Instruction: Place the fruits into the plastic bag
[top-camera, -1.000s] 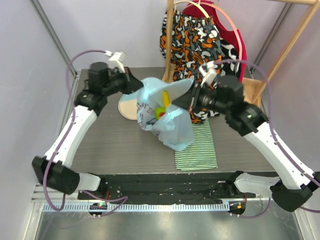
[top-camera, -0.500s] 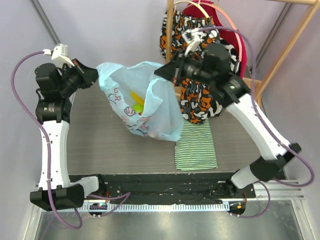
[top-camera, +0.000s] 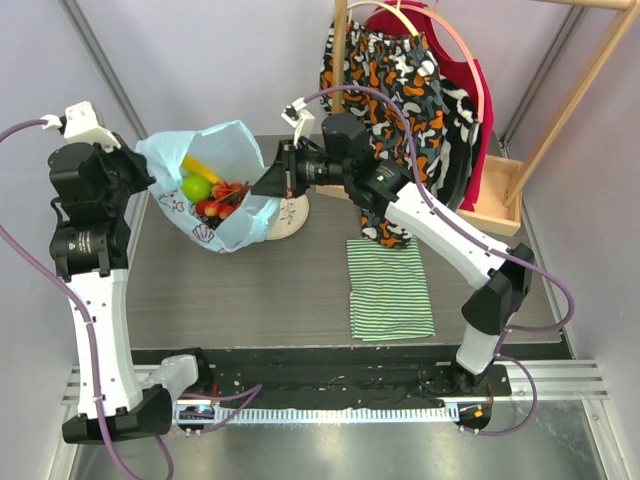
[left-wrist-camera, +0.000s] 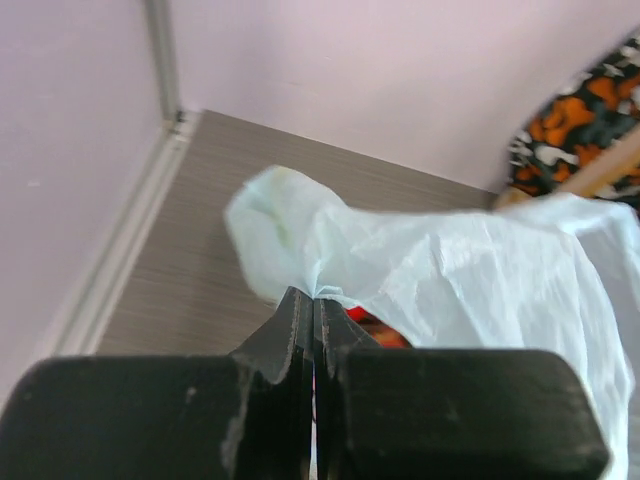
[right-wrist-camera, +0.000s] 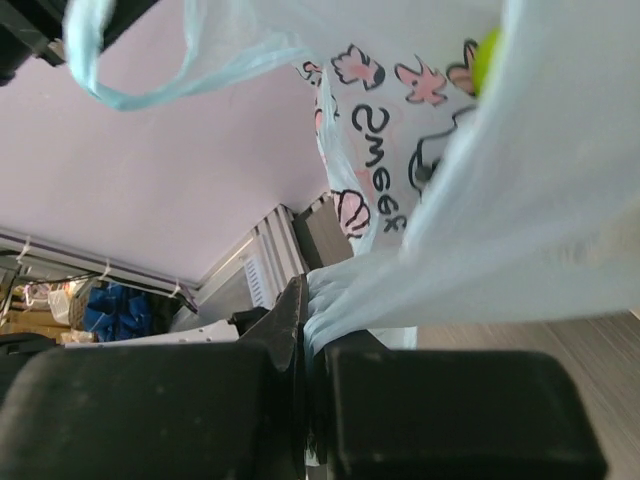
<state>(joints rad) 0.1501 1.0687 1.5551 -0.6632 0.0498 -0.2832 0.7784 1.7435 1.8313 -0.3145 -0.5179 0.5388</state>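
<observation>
Light-blue plastic bag (top-camera: 232, 228) mouth up, stretched left to right, left gripper (left-wrist-camera: 313, 300) and right gripper (right-wrist-camera: 305, 305) pinching its rim

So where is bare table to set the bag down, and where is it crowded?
The widest bare table lies between the plastic bag, the striped cloth and the near edge. A narrower strip runs right of the cloth. The far left is crowded: the bag, the plate, and the left fingers and right fingers pinching it.

Light-blue plastic bag (top-camera: 240, 145); green apple (top-camera: 196, 187), red cherries (top-camera: 218, 205); green-white striped cloth (top-camera: 390, 290).
</observation>
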